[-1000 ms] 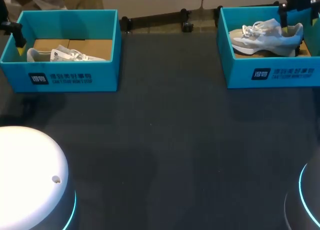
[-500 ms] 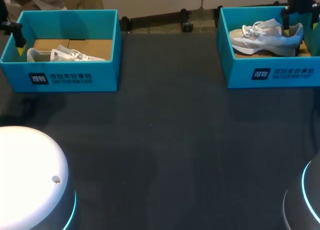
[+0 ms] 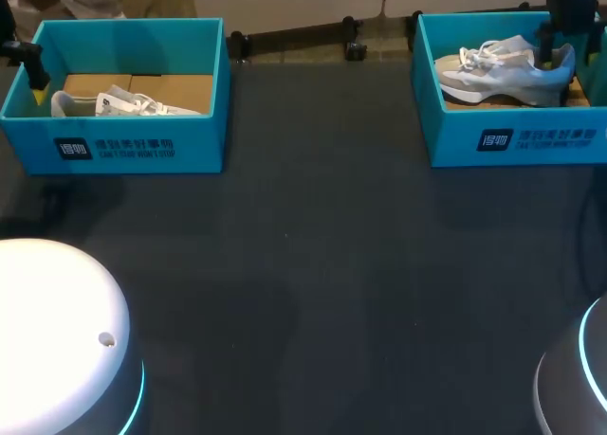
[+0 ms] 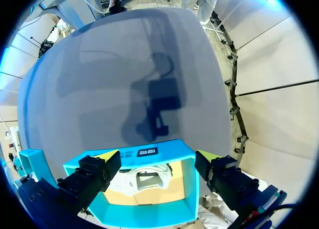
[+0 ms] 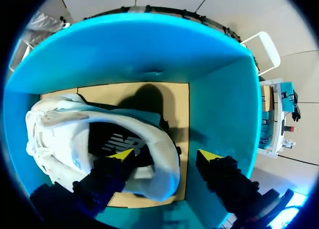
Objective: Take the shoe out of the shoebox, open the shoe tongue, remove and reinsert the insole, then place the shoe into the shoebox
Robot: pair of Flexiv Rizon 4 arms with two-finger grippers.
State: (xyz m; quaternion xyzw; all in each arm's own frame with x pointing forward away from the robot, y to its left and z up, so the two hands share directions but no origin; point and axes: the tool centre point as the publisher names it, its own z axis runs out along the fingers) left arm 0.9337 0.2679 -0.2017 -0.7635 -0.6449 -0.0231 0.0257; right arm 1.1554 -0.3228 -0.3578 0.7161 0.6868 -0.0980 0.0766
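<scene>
A grey-white shoe [image 3: 500,72] lies in the teal shoebox [image 3: 453,136] at the back right. My right gripper [image 3: 554,39] hangs over that shoe's heel. In the right wrist view the right gripper [image 5: 165,154] is open and straddles the heel collar of the shoe [image 5: 57,134]: one finger sits in the shoe's mouth, the other outside, clear of the heel. A second white shoe [image 3: 123,103] lies in the left teal shoebox [image 3: 204,141]. My left gripper [image 4: 157,159] hovers open above that box's end wall [image 4: 185,189], holding nothing.
The dark table [image 3: 313,264] stretches between the two boxes. The right box's end wall [image 5: 219,109] stands close beside my right gripper's outer finger. Brown cardboard lines both box floors.
My right gripper has come down into the right box onto the shoe's heel, its fingers drawing a little closer. The left arm has stayed still.
</scene>
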